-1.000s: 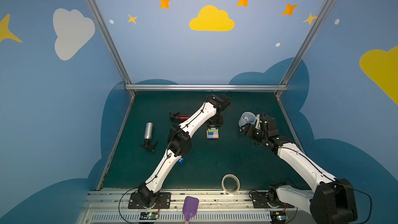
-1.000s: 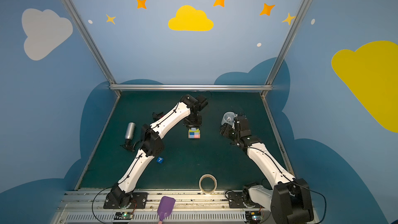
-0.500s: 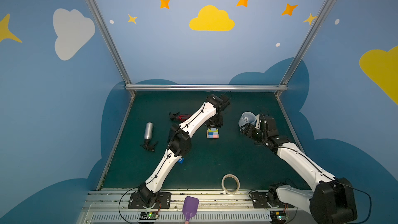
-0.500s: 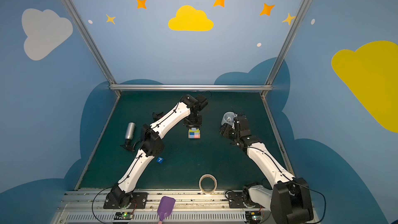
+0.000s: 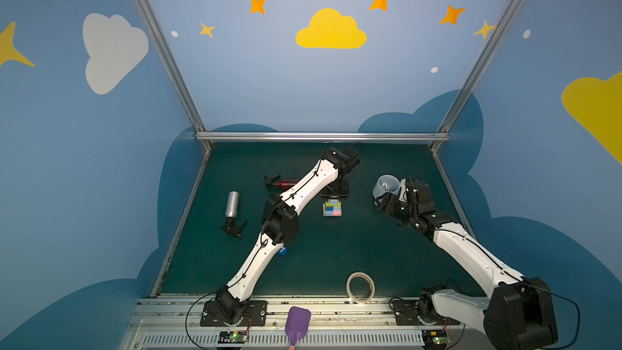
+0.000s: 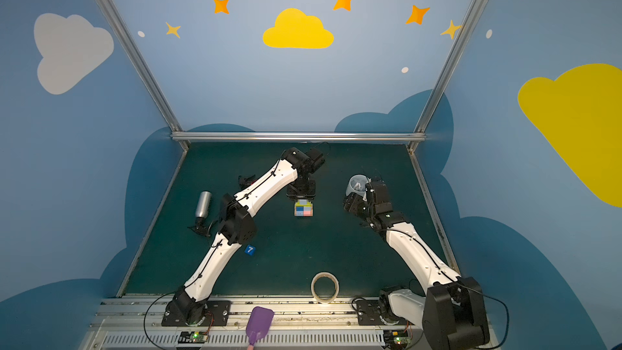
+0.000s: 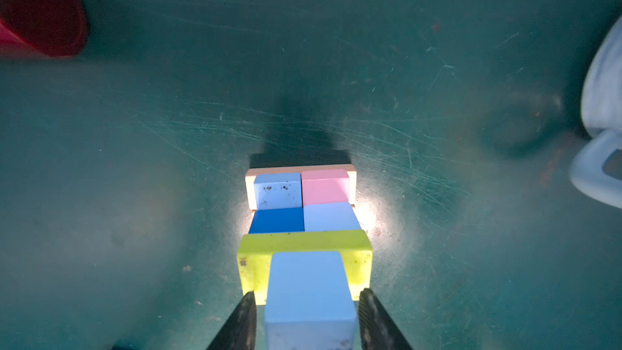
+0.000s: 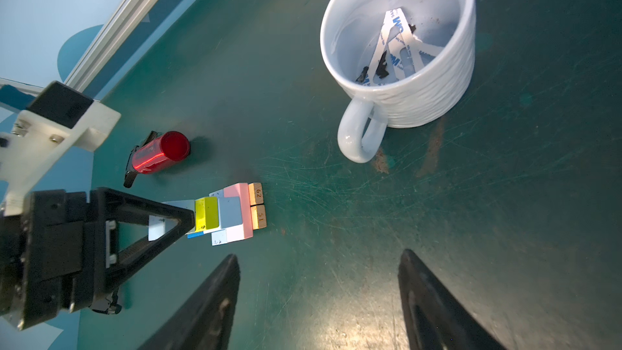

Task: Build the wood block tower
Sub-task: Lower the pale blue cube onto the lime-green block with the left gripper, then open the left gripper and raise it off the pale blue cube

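The wood block tower stands mid-table: orange base blocks, then pink, light-blue and dark-blue blocks, a yellow-green flat block, and a light-blue block on top. My left gripper hangs straight over it, jaws on either side of the top block with a thin gap at each side, so open. A dark-blue cube marked "7" lies by the left arm's elbow. My right gripper is open and empty over bare mat, right of the tower.
A white mug holding paper strips sits beside the right gripper. A red bottle lies behind the left arm, a silver bottle to the far left. A tape roll and a purple tool are at the front edge.
The left jaws have spread slightly and let go of the light-blue top block. Neither arm has visibly shifted.
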### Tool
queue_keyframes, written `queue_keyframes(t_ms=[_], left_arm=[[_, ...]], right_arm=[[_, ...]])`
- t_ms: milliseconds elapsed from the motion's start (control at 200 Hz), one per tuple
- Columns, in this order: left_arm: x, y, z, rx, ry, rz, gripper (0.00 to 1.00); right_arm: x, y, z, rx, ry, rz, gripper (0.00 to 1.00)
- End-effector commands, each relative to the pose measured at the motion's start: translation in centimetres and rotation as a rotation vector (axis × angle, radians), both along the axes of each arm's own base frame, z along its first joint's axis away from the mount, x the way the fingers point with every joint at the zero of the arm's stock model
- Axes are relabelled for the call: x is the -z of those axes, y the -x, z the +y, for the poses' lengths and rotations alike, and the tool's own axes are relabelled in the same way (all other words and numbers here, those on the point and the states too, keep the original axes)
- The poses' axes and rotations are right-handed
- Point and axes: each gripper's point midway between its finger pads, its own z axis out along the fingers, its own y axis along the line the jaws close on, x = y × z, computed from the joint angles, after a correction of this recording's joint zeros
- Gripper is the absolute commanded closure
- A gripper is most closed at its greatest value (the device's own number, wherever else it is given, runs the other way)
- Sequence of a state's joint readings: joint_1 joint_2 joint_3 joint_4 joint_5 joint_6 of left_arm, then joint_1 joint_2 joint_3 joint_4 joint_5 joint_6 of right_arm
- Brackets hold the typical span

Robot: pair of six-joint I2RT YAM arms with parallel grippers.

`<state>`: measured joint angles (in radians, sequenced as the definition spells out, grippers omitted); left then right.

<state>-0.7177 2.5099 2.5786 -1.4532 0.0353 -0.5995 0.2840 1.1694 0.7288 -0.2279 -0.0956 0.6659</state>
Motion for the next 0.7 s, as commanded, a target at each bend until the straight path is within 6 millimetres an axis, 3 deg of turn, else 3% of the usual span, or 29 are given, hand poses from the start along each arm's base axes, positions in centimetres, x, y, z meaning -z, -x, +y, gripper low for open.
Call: queue_keyframes(t_ms=[0, 195, 696], left_arm=[[-1.4, -0.5, 0.4, -0.008, 0.005, -0.034, 0.5], [-3.2, -0.8, 0.7, -0.018, 0.014, -0.082, 0.48], [-10.6, -0.9, 0.8, -0.019, 0.134, -0.223, 0.45]], right_arm=[[0.1, 0.0, -0.1, -0.003, 0.002, -0.001, 0.27], [-0.1, 0.1, 0.0, -0.005, -0.003, -0.004, 0.27], [-0.1, 0.2, -0.1, -0.003, 0.0, -0.002, 0.26]])
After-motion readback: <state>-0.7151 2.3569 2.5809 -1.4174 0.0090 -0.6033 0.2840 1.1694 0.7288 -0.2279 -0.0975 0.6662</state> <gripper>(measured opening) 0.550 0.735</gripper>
